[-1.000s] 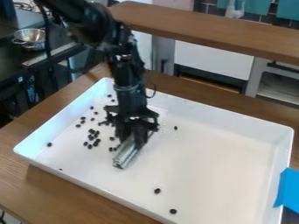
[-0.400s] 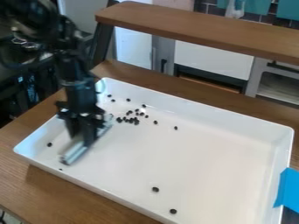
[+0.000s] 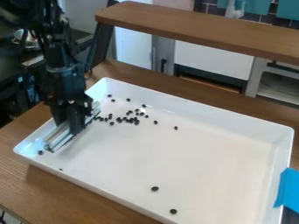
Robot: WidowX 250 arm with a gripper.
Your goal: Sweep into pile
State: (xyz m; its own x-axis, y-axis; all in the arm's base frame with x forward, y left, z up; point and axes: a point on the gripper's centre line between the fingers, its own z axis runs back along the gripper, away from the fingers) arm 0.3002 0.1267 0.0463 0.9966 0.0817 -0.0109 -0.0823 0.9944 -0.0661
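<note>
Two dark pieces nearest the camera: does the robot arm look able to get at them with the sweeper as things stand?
Probably yes: the gripper holds the silver sweeper inside the tray, and nothing upright stands between it and either piece, though full reach is unproven.

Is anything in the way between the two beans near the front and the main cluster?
Nothing visible stands between the two front beans and the cluster. The gripper and bar are off to the picture's left.

Open middle, raised tray walls [image 3: 227, 119] around
</note>
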